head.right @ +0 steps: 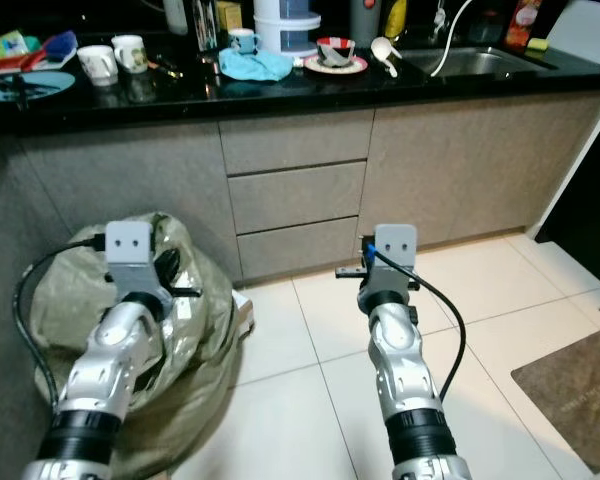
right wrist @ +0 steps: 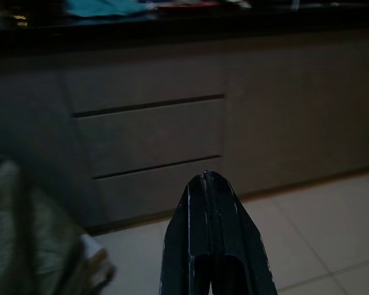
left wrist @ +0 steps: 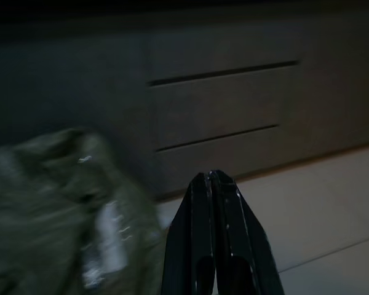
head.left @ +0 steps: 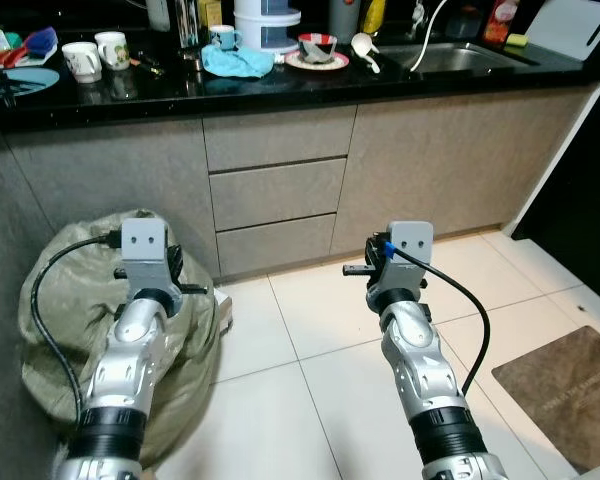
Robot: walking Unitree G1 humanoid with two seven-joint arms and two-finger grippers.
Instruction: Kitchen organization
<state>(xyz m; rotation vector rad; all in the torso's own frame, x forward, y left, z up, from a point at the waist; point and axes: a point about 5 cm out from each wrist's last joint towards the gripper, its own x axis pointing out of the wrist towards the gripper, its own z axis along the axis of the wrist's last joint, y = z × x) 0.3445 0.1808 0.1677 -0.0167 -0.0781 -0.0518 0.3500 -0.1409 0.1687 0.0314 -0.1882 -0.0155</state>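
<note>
With both the left gripper (left wrist: 214, 178) and the right gripper (right wrist: 207, 177) pressed together and empty, the fragile-looking mugs (head.left: 95, 55) at upper left on the counter (head.left: 280, 90) seem best gripped at their handles.

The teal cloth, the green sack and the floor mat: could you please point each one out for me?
teal cloth (head.left: 237, 62), left eye view, middle of the crumpled fabric on the counter.
green sack (head.left: 65, 300), left eye view, its bulging side on the floor.
floor mat (head.left: 570, 390), left eye view, centre of its brown surface.
</note>
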